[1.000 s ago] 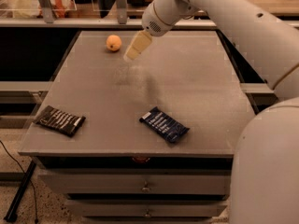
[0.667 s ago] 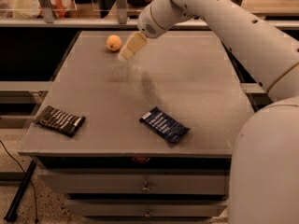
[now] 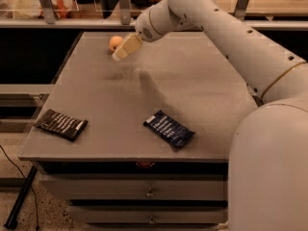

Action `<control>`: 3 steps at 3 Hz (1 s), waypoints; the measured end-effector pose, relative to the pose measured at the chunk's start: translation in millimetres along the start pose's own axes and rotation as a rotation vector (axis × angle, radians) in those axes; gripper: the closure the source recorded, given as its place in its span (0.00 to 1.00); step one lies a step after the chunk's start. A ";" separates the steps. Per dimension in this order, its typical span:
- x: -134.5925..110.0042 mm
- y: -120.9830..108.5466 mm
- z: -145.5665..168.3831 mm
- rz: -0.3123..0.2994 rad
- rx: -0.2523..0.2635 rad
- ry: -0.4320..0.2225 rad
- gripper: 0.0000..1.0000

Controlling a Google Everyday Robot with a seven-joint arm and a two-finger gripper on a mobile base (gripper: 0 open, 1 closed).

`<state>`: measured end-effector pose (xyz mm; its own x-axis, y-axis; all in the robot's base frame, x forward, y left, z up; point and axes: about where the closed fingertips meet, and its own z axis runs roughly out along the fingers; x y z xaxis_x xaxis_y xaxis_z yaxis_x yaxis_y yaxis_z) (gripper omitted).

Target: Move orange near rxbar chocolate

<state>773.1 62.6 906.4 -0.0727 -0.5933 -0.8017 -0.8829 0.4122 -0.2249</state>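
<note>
The orange (image 3: 115, 43) is a small round orange-yellow fruit at the far left of the grey table top (image 3: 192, 90). The rxbar chocolate (image 3: 61, 124) is a flat black wrapper with white lettering, lying at the table's front left corner. My gripper (image 3: 118, 56) hangs above the table at the end of the white arm, just right of and in front of the orange, pointing down and to the left. It holds nothing that I can see.
A dark blue glossy bar wrapper (image 3: 169, 128) lies near the front edge, right of centre. Drawers (image 3: 149, 192) sit below the table front. A rail with clutter runs behind the table. My white arm spans the right side.
The gripper has moved left and a little farther back, closer to the orange. The orange and both bars have not moved.
</note>
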 end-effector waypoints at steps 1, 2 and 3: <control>-3.2 -4.1 15.4 0.013 0.016 0.002 0.00; -4.6 -8.3 31.0 0.030 0.038 0.020 0.00; -4.0 -11.6 46.9 0.050 0.057 0.038 0.00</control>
<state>805.4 92.6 886.2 -0.1346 -0.5968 -0.7911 -0.8501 0.4797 -0.2173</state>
